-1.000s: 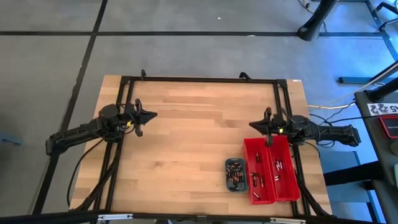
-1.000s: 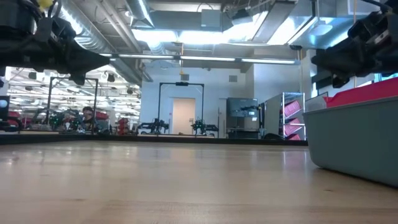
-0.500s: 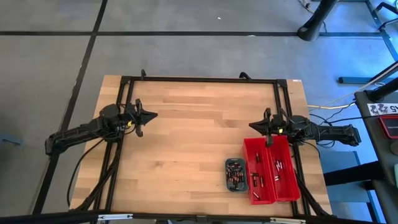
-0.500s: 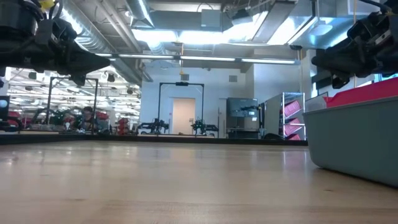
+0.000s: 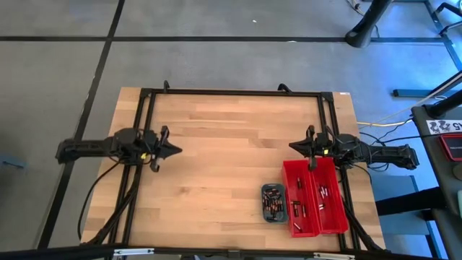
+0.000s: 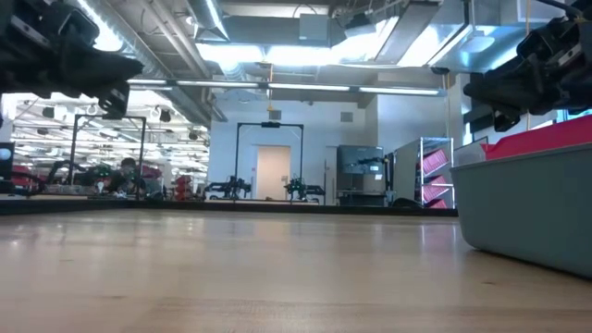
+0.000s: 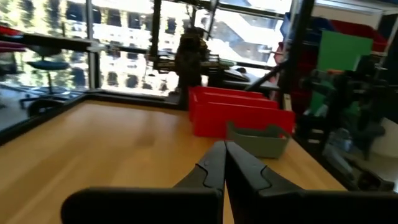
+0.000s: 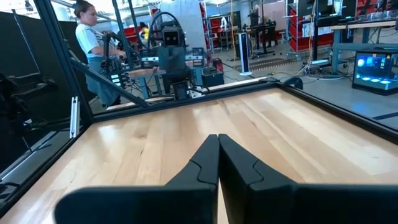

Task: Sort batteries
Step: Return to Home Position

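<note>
The batteries point(image 5: 272, 202) are tiny dark and coppery cylinders lying in a small grey-blue tray point(image 5: 264, 210) near the table's near right. More batteries point(image 5: 321, 193) lie in two long red bins point(image 5: 312, 228) beside it. My right gripper point(image 5: 292, 146) hovers shut just off the bins' far end, pointing toward the table's left; its wrist view shows the shut fingertips point(image 8: 217, 138). My left gripper point(image 5: 177, 150) hovers shut over the table's left part, pointing right, its fingertips point(image 7: 224, 146) closed, far from the tray point(image 7: 258, 138) and bins point(image 7: 236, 115).
A black frame point(image 5: 231, 92) runs round the wooden table's edges. Bare wood point(image 5: 224, 152) lies between the two grippers. The low view shows the tray's wall point(image 6: 527, 208) close on the right. A person point(image 8: 93, 50) stands beyond the table's left side.
My left arm has swung from a slant to level across the table's left edge, and its gripper has moved toward the near edge, staying shut. My right arm, the tray and the bins have kept still.
</note>
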You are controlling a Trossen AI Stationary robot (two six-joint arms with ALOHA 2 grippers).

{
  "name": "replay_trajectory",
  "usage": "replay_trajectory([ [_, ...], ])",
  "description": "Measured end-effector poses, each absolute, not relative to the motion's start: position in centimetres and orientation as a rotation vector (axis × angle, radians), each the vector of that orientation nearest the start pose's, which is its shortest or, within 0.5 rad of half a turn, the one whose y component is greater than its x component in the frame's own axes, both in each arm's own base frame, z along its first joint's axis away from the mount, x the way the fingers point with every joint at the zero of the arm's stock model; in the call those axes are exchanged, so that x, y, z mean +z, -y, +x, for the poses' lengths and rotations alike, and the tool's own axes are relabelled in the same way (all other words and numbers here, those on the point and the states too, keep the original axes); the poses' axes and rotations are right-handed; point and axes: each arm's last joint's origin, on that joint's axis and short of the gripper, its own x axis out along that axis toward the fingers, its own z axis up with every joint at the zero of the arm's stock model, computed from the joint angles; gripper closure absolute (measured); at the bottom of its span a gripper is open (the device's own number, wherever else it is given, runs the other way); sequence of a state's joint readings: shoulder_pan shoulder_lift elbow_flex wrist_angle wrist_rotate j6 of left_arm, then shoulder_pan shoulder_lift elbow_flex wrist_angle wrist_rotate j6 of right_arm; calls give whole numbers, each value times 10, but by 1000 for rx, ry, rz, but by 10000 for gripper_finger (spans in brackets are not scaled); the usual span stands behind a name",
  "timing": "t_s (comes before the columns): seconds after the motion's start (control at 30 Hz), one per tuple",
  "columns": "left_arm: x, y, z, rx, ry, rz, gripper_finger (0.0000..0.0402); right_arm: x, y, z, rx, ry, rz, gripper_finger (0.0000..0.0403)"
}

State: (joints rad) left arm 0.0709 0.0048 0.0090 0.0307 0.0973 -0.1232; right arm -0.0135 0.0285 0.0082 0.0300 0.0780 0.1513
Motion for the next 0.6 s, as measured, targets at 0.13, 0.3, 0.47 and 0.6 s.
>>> replay_trajectory([
  [0.13, 169, 1, 97, -83, 26, -121, 401, 167, 4, 99, -87, 17, 151, 395],
  [0.3, 169, 4, 97, -103, 25, -116, 401, 167, 3, 99, -83, 16, 151, 395],
  [0.47, 169, 3, 97, -89, 36, 68, 401, 167, 3, 99, -83, 15, 151, 395],
  [0.6, 169, 3, 97, -88, 34, 74, 401, 167, 3, 99, -83, 15, 151, 395],
])
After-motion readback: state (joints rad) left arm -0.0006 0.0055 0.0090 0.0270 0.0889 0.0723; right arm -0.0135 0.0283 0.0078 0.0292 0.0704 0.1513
